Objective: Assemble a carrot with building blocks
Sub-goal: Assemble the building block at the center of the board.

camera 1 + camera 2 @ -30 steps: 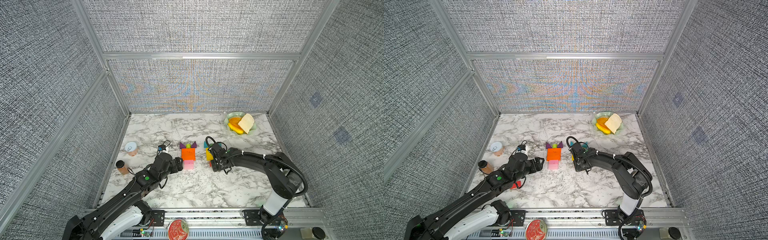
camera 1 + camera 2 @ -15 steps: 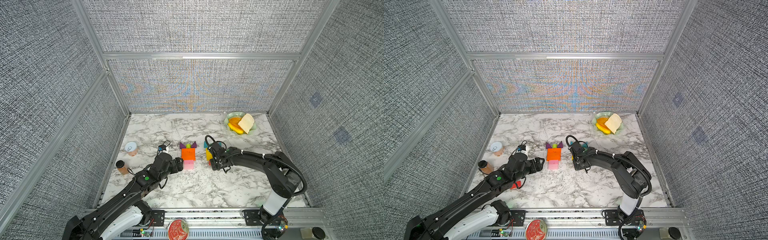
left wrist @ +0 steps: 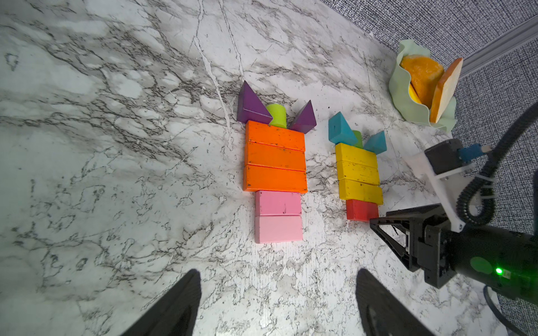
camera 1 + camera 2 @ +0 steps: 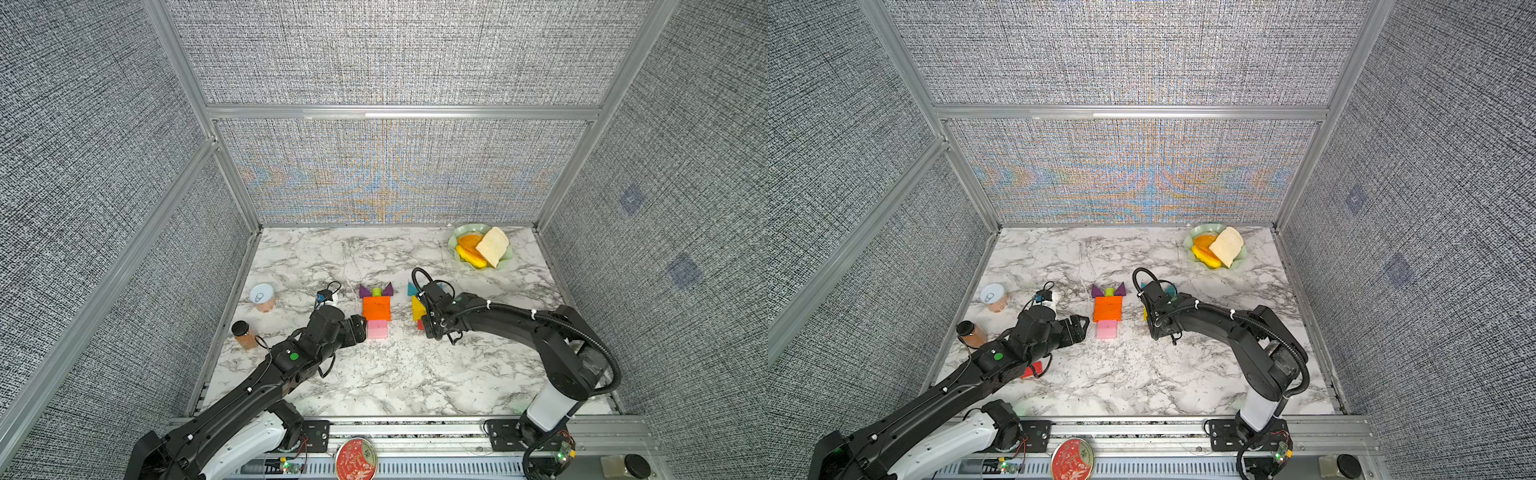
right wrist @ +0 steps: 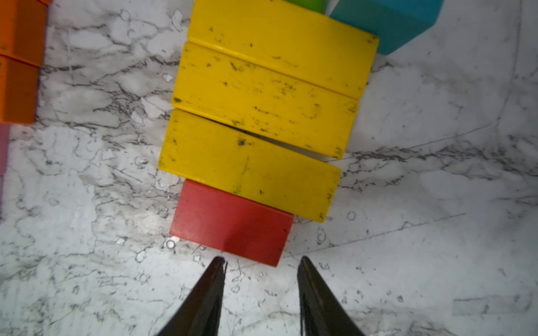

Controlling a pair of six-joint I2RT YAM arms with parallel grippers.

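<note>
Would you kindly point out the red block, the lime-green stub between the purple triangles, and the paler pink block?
red block (image 5: 233,224), right wrist view, middle of its top face.
lime-green stub (image 3: 276,115), left wrist view, its visible middle.
paler pink block (image 3: 279,229), left wrist view, middle of top face.

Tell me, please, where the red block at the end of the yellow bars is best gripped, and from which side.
Probably across its two short ends, coming down from above. The red block lies flat with one long side against the last yellow bar, so jaws cannot slip in there; both short ends stand clear of anything.
</note>
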